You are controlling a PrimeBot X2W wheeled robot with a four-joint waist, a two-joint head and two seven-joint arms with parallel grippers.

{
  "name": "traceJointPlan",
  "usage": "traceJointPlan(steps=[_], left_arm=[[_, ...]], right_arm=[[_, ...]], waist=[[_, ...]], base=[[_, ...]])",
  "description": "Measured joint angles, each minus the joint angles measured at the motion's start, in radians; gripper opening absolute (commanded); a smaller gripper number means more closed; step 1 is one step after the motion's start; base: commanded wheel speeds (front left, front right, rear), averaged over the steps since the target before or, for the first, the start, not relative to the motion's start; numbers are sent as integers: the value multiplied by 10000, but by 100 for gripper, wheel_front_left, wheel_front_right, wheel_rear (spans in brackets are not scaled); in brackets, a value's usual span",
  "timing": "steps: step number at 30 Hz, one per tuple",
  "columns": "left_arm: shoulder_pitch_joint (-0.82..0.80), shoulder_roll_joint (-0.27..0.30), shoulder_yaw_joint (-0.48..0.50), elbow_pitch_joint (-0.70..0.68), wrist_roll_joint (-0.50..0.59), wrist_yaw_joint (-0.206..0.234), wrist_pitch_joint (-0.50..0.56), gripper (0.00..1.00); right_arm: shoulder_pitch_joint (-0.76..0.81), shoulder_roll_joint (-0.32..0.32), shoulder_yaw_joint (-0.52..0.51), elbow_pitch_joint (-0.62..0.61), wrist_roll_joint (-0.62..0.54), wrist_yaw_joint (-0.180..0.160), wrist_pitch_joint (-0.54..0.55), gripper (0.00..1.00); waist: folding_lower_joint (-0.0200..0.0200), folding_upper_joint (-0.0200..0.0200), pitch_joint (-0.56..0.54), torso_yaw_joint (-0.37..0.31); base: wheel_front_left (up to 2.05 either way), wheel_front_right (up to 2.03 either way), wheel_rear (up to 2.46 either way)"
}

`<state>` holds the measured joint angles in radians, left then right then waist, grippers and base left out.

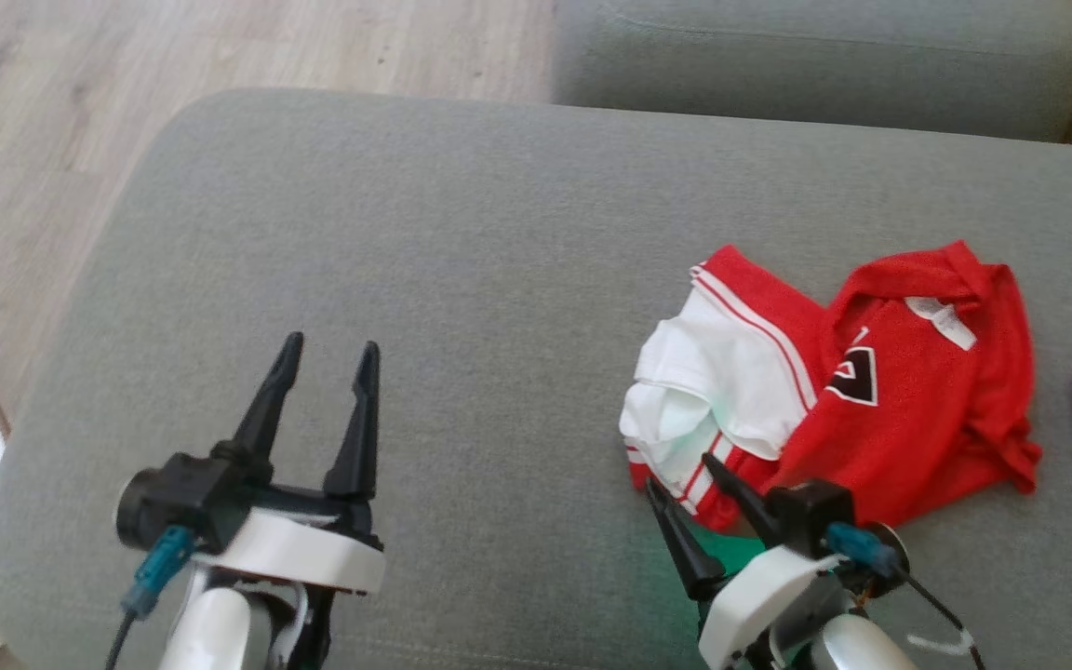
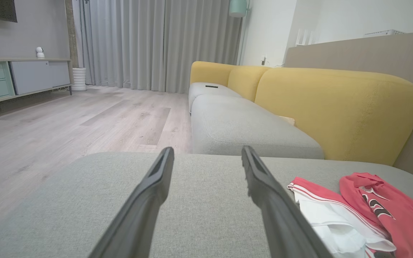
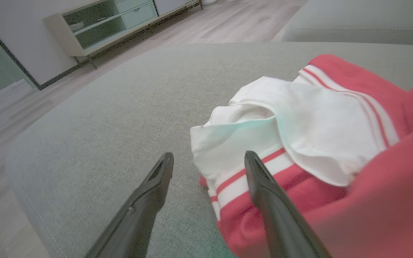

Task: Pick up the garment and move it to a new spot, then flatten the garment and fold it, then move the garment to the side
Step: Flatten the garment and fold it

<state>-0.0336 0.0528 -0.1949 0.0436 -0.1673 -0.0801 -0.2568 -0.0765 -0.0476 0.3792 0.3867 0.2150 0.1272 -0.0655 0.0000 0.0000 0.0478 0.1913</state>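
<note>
Head view: found the crumpled red-and-white jersey garment (image 1: 917,400) at four o'clock on the grey fabric sofa cushion (image 1: 452,233). Saw the left tool (image 1: 331,342) spread open at seven o'clock, well apart from it, and the right tool (image 1: 678,470) open at five o'clock, tips at the cloth's near edge.

Left wrist view: looked past the open left tool (image 2: 207,149) to the garment (image 2: 335,211) at four o'clock.

Right wrist view: caught the open right tool (image 3: 208,155) gripping nothing, one finger over the striped hem of the garment (image 3: 317,125).
</note>
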Motion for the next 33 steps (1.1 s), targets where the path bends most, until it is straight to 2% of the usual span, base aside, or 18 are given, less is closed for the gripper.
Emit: traceJointPlan(steps=[5, 10, 11, 12, 16, 23, 30, 33], left_arm=[[-2, -4, -236, 73, -157, 13, 0, 100], [-90, -6, -462, 105, -286, 113, 0, 100], [-143, -8, -510, 105, -339, 113, 0, 100], [-184, -10, -539, 105, -376, 117, 0, 100], [-204, -12, -593, 105, -382, 199, 0, 100], [-205, -15, -744, 105, -479, 290, 0, 100], [-206, -17, -821, 92, -552, 328, 0, 100], [-206, -17, -821, 86, -554, 328, 0, 100]], right_arm=[[-476, -2, 10, 767, -178, 0, 322, 100], [-1089, -10, -422, 1546, -408, 0, 466, 100], [-1182, -8, -533, 1733, -405, 0, 545, 30], [-1249, -10, -617, 1870, -405, 0, 543, 0], [-1592, -15, -639, 2127, -374, -2, 278, 0], [-2910, -46, -100, 1977, -40, 0, -1066, 0], [-4289, -134, 895, 1252, 67, 0, -1781, 0], [-4443, -199, 2000, 1179, 209, -2, -1825, 0]], waist=[[0, 0, 138, 335], [0, 0, 279, 692], [0, 0, 308, 761], [0, 0, 335, 826], [0, 0, 433, 1024], [0, 0, 467, 1112], [0, 0, 425, 1057], [0, 0, 393, 1065]], base=[[0, 0, 0], [0, 0, 0], [0, 0, 0], [0, 0, 0], [0, 0, 0], [0, 0, 0], [0, 0, 0], [0, 0, 0]])
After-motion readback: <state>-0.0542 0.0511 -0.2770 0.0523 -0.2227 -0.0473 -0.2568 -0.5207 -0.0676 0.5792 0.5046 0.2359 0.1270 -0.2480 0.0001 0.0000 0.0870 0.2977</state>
